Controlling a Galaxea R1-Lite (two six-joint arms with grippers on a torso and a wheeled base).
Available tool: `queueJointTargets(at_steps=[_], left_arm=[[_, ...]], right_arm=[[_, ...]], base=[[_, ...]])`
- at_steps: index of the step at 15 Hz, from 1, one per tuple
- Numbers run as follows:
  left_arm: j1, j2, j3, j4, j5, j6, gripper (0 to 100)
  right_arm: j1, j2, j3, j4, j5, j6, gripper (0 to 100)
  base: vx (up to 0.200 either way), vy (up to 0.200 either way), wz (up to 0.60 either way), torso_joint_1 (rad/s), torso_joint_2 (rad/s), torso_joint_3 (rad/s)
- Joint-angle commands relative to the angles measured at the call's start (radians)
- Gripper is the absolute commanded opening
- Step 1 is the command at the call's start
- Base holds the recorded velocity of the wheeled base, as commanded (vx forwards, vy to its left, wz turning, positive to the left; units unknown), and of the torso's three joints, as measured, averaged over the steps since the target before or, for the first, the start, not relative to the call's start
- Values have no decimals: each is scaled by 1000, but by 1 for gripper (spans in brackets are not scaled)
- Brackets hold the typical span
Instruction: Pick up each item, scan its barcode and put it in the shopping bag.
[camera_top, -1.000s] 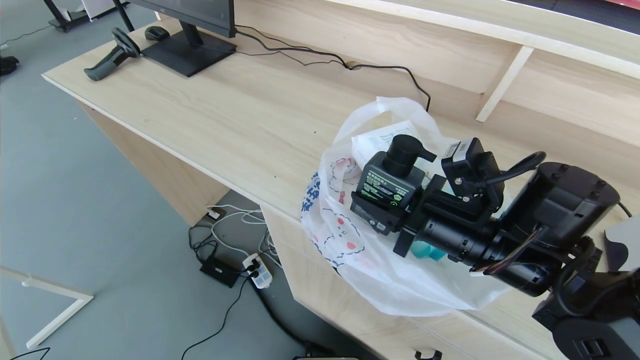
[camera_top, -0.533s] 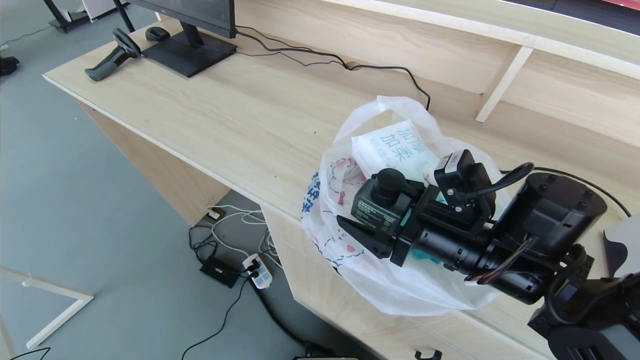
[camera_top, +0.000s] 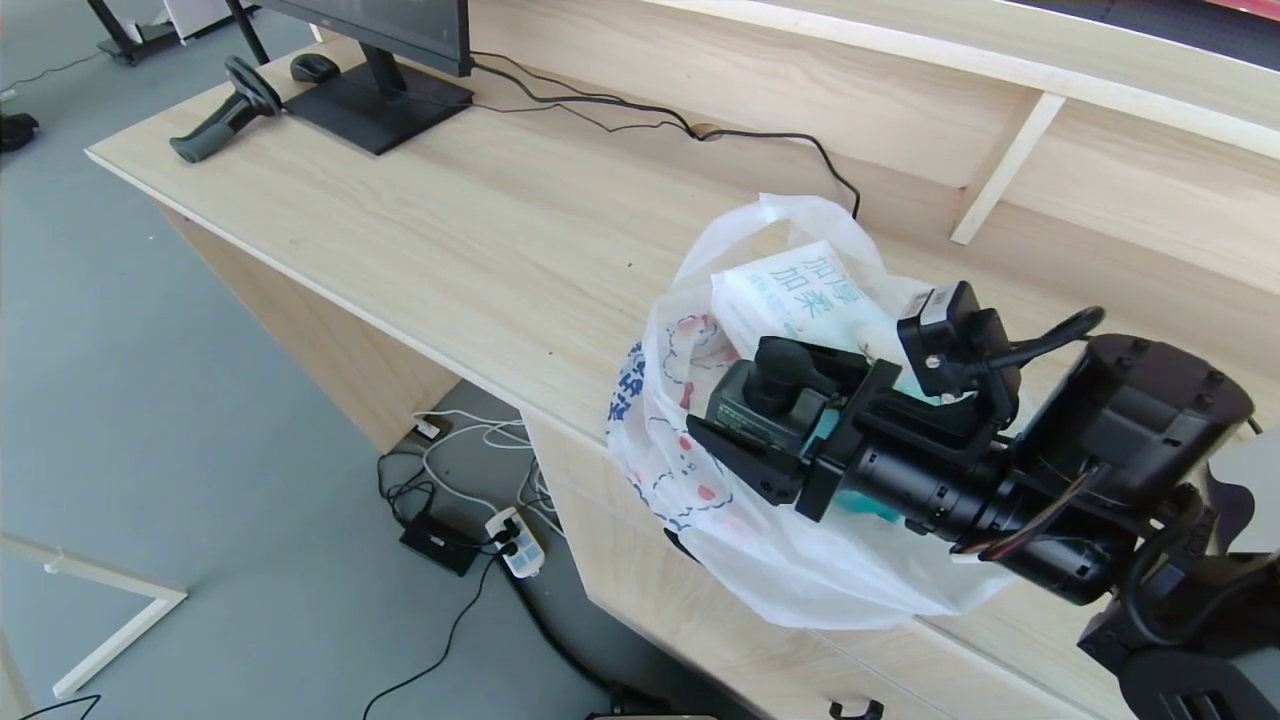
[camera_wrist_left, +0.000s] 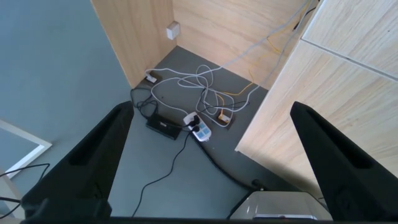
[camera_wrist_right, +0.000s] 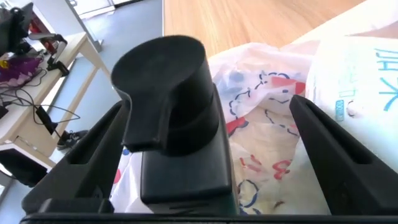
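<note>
The right gripper (camera_top: 745, 392) is over the open mouth of the shopping bag (camera_top: 770, 565), at the near right part of the wooden counter (camera_top: 450, 230). Its two fingers are spread apart. Between them stands the black pump bottle (camera_wrist_right: 177, 143), upright, with its body already low inside the bag and its pump head up. In the right wrist view one finger (camera_wrist_right: 93, 155) is just beside the bottle and I cannot tell if they touch; the other finger (camera_wrist_right: 336, 149) is clearly apart from it, so the bottle is not clamped.

The bag is white plastic with a printed pattern of red and blue. Its near side hangs a little over the near edge of the counter. Inside the bag, on the far side of the bottle, lies a white tissue pack (camera_top: 800, 290).

The left gripper (camera_wrist_left: 211, 109) is low beside the counter, over the grey floor, and its fingers are wide apart with nothing between them. Under it are cables and a white power strip (camera_wrist_left: 199, 129).

At the far left of the counter the barcode scanner (camera_top: 222, 122) lies near the monitor stand (camera_top: 380, 97), and a mouse (camera_top: 313, 66) is just behind them
</note>
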Motion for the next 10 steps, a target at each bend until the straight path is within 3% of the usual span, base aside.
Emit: queueJointTargets(at_steps=[1,6,10], left_arm=[[0,0,0,0,0,0,100],[0,0,0,0,0,-13,100],[0,0,0,0,0,-14,100]], right_arm=[[2,-74,4,-6,-3,-2,100],[2,-173,48,-11,-42,-8,100],[2,-331,185,-14,-75,-4,100]], base=[[0,0,0,0,0,0],[0,0,0,0,0,0],[0,0,0,0,0,0]])
